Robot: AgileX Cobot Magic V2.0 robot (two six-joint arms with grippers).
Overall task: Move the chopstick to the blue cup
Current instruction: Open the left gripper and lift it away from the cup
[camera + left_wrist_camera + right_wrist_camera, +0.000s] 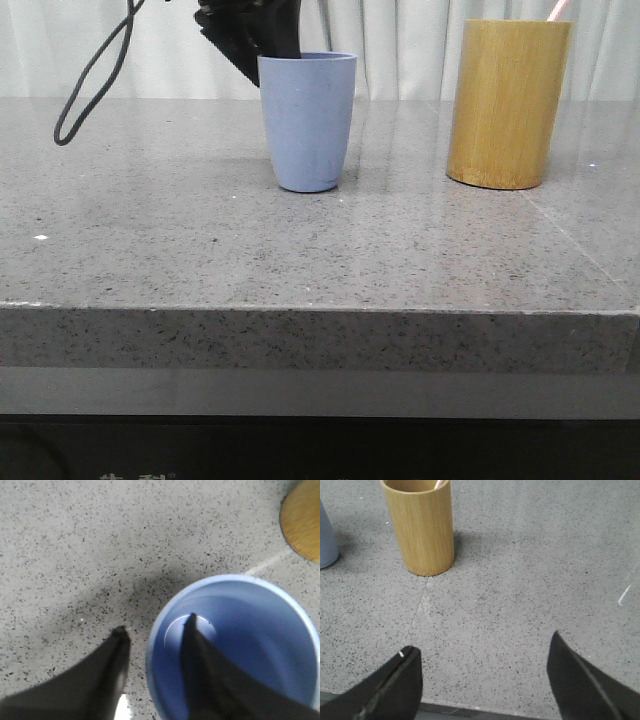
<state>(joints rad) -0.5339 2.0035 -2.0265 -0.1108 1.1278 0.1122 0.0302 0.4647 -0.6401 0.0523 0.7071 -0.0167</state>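
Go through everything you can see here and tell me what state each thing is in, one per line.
blue cup: upright on the table, nothing inside, left finger over its rim
chopstick: standing in the bamboo holder, tip showing
bamboo holder: upright
left gripper: open, straddling the cup's wall
right gripper: open, holding nothing

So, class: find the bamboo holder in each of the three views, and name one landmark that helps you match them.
Front view: bamboo holder stands at the right, on the table.
Left wrist view: just its edge shows at a corner, beyond the blue cup.
Right wrist view: it stands whole, chopstick tip inside.
Shared landmark: the blue cup beside it.
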